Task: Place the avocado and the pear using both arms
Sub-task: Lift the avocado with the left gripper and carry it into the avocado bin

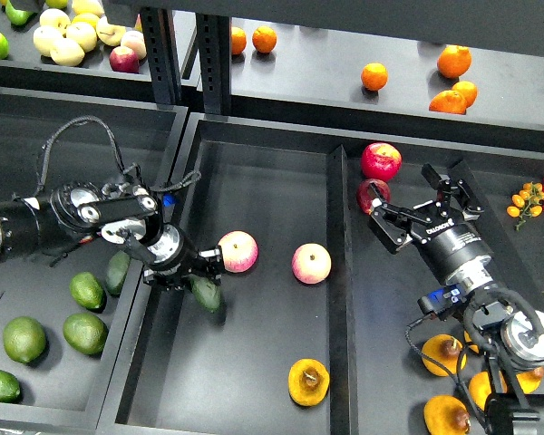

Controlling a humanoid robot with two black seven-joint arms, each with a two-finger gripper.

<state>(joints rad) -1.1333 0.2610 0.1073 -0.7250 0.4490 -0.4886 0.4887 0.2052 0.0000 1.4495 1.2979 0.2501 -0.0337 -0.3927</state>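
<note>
- The left claw (199, 276) is clamped on the avocado (207, 294), held low over the centre tray (254, 381), apparently for set-down.
- The pear (308, 381) lies on that tray floor, near its front, ungripped.
- The right claw (426, 201) stands spread wide and empty over the right-hand tray, just beside a dark red apple (373, 194).
- White lettering on the right wrist is too small to read.

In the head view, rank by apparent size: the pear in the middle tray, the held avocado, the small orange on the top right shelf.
1. pear
2. avocado, partly hidden by the left gripper, so unsure
3. small orange, farther away
</note>
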